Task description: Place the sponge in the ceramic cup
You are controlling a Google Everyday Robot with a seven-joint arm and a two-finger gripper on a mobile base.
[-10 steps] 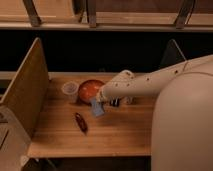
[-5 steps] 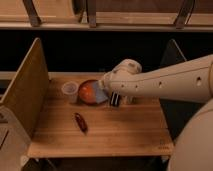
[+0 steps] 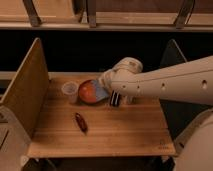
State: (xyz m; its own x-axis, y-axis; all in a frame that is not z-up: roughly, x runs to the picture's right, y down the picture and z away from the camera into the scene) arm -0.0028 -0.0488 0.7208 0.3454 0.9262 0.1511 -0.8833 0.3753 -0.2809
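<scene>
The sponge [image 3: 101,93], a small blue-grey block, hangs at the right rim of the orange bowl, off the table. My gripper [image 3: 103,86] is shut on it from above, and the pale arm reaches in from the right. The ceramic cup [image 3: 70,90], small, whitish and without a handle, stands upright just left of the bowl, a bowl's width from the sponge.
The orange bowl [image 3: 86,93] sits between the cup and the gripper. A black ribbed thing [image 3: 115,99] stands under my wrist, right of the bowl. A dark red oblong thing [image 3: 81,122] lies nearer the front. A wooden panel [image 3: 27,87] walls the table's left side.
The sponge has come up off the table in front of the bowl. The gripper has carried it back and up to the bowl's right rim.
</scene>
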